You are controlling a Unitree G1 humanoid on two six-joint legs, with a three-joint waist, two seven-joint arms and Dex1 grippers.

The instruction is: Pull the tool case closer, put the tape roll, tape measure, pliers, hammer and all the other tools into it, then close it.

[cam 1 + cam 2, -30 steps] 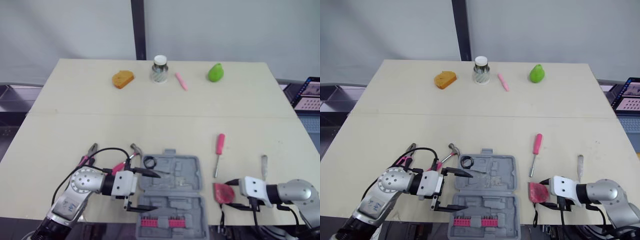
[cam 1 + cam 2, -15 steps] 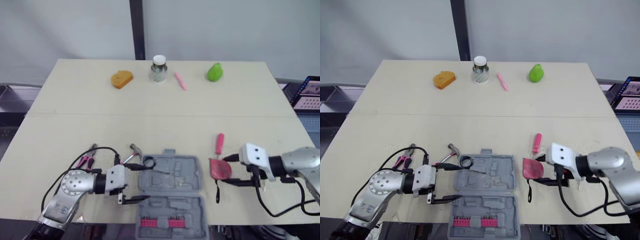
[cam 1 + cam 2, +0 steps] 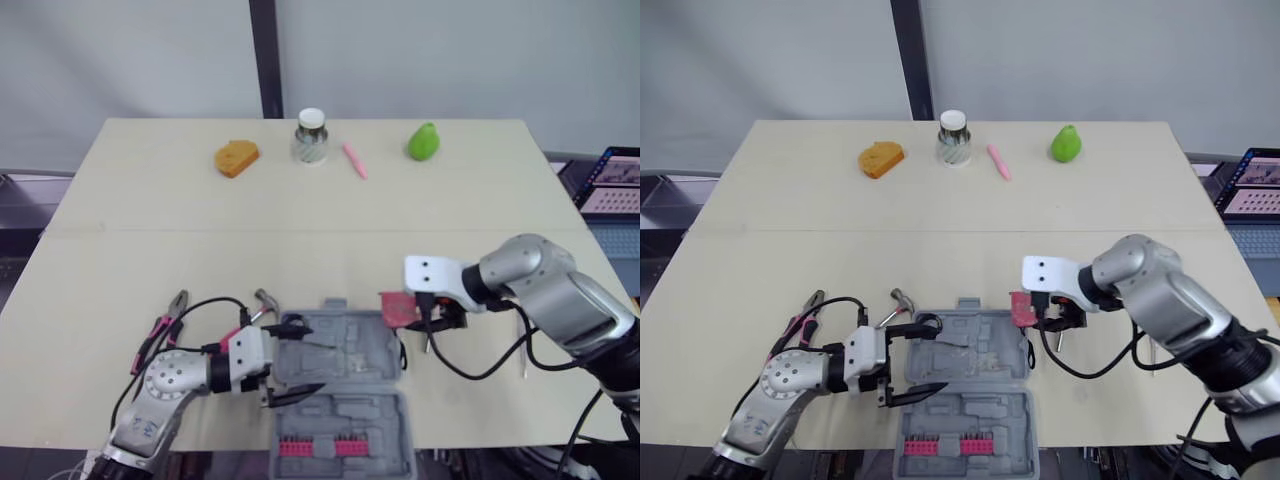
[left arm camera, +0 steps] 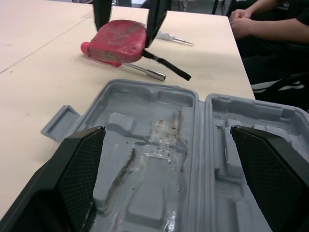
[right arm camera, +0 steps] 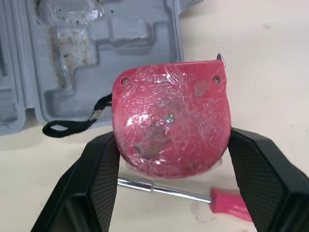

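Right gripper [image 3: 1025, 310] clamps the tape measure [image 5: 170, 137] just off the case's [image 3: 350, 360] right edge. The case sits at the table's [image 3: 150, 250] front edge. Left gripper [image 3: 298, 361] gapes wide at its left side. Advise: centre over a fitting recess, lower fully, then release.

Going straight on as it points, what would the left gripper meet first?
Probably the open tool case, lying right ahead under its spread fingers. If the left gripper clears it, next comes the tape measure held by the right gripper. Height is unclear.
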